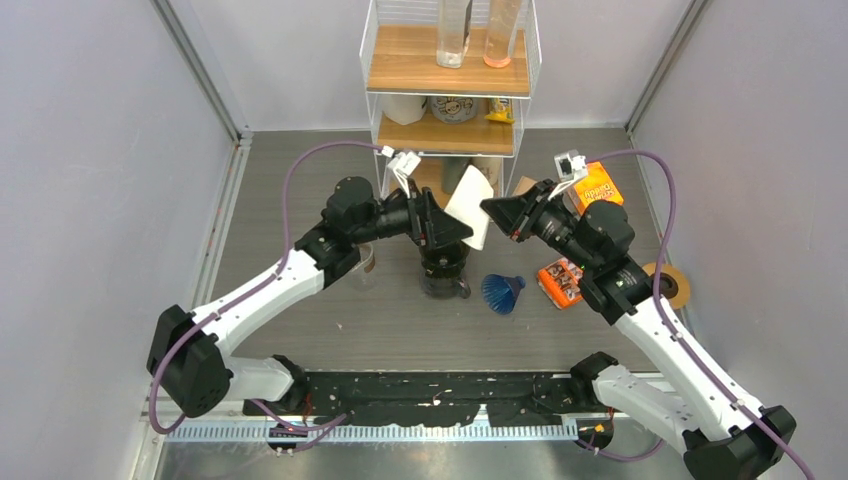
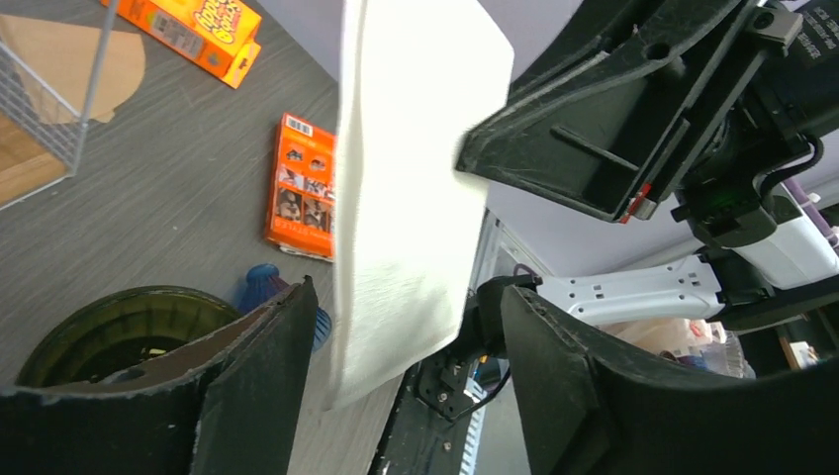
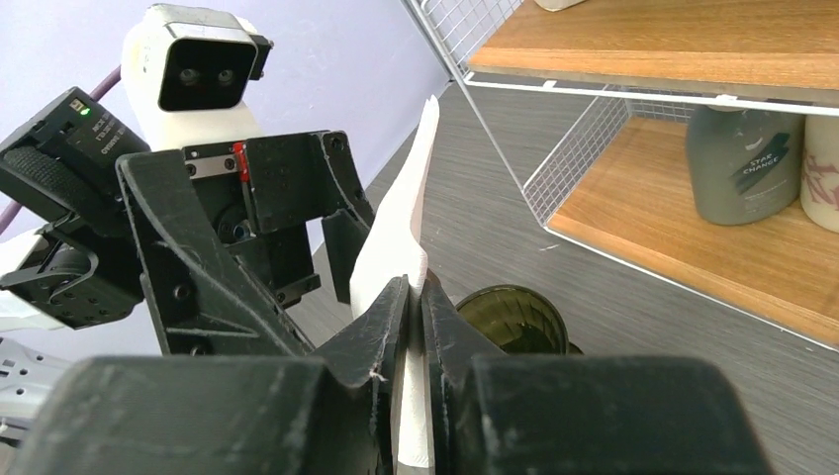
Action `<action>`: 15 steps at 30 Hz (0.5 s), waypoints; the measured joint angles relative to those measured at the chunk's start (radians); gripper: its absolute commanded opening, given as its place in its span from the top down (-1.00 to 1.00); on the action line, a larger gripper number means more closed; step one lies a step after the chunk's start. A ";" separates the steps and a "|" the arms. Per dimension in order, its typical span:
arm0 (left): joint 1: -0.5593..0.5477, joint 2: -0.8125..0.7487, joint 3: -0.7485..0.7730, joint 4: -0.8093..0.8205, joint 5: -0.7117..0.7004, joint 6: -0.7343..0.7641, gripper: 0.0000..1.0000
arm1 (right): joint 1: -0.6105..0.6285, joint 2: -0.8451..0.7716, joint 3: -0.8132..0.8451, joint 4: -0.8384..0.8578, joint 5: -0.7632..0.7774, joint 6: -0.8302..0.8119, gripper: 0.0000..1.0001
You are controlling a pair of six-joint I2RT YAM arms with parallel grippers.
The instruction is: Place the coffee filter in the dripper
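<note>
Top view, with both wrist views. The white coffee filter (image 1: 470,205) hangs in the air, clear of the table (image 1: 400,325), between the two arms in front of the wire shelf rack (image 1: 448,62). The right gripper (image 3: 416,284) reaches in from the filter's 3 o'clock side and has its fingers pressed together on the paper. The sheet passes through the narrow slit between them, and its pointed upper edge rises past the tips toward 12 o'clock in the right wrist view. The left gripper (image 2: 406,297) faces it from the filter's 9 o'clock side with its fingers spread wide. In the left wrist view the lower end of the filter lies inside that gap, nearer the finger at 9 o'clock, and whether it touches that finger cannot be told. The dripper (image 1: 444,272), a dark green translucent vessel with a round open mouth, stands on the table under the left gripper, at about 7 o'clock from the filter in the top view. The filter is held above it and is not inside it. A blue ribbed cone (image 1: 502,291) lies at the dripper's 4 o'clock, with a small orange carton (image 1: 560,281) farther toward 3 o'clock. A larger orange box (image 1: 598,186) lies behind the right wrist, and a roll of tape (image 1: 672,285) lies near the right wall.
</note>
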 measured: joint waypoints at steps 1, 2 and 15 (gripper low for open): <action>-0.008 0.004 0.000 0.008 -0.001 -0.007 -0.35 | 0.000 0.005 0.000 0.005 -0.004 0.000 0.68; -0.015 0.006 0.000 0.013 -0.003 -0.014 -0.32 | 0.000 0.010 0.000 0.008 -0.007 0.000 0.68; -0.041 0.011 0.021 0.027 -0.043 -0.018 -0.01 | 0.000 0.039 -0.001 0.013 -0.006 0.000 0.67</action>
